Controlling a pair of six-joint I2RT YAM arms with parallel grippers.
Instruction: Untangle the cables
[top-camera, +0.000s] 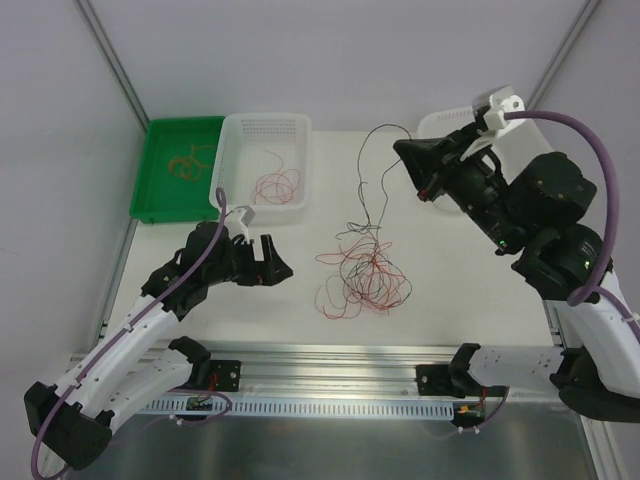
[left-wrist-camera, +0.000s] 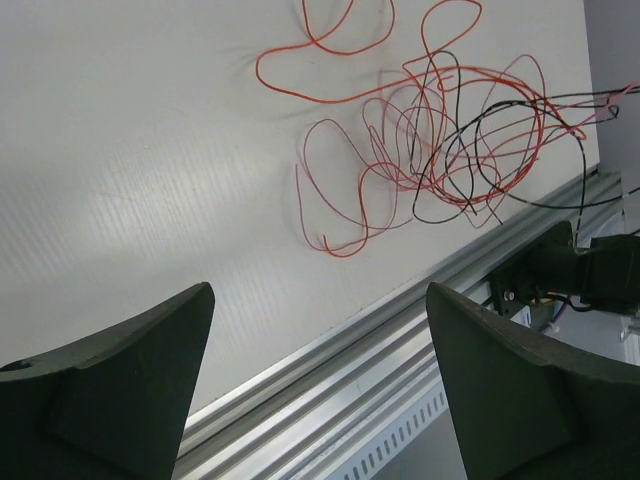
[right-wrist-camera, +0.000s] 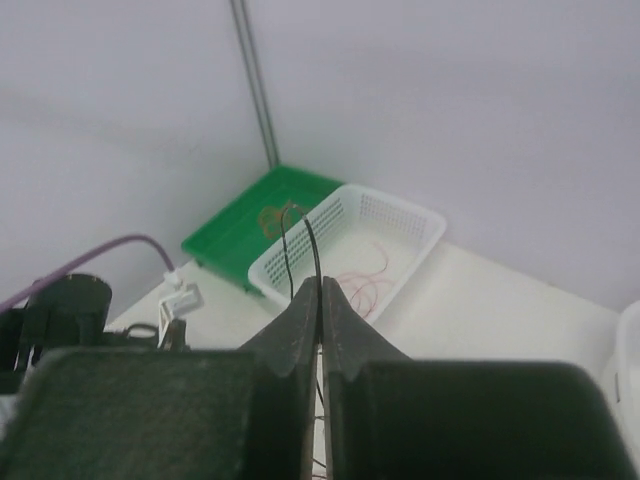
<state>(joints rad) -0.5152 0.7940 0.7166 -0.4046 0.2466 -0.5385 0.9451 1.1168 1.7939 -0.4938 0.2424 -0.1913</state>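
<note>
A tangle of thin red and black cables (top-camera: 362, 278) lies on the white table, also in the left wrist view (left-wrist-camera: 440, 140). My right gripper (top-camera: 404, 150) is raised at the back right, shut on a black cable (top-camera: 372, 180) that arcs above its fingertips and hangs down to the tangle. In the right wrist view the black cable (right-wrist-camera: 312, 250) loops up from between the closed fingers, at my right gripper (right-wrist-camera: 321, 285). My left gripper (top-camera: 277, 262) is open and empty, low, left of the tangle; it is also in the left wrist view (left-wrist-camera: 320, 300).
A white perforated basket (top-camera: 288, 208) at the back holds red cables (top-camera: 275, 185). A green tray (top-camera: 160, 150) to its left holds orange-tan cables (top-camera: 188, 163). A white container (top-camera: 440, 122) stands behind the right gripper. An aluminium rail (top-camera: 330, 358) runs along the near edge.
</note>
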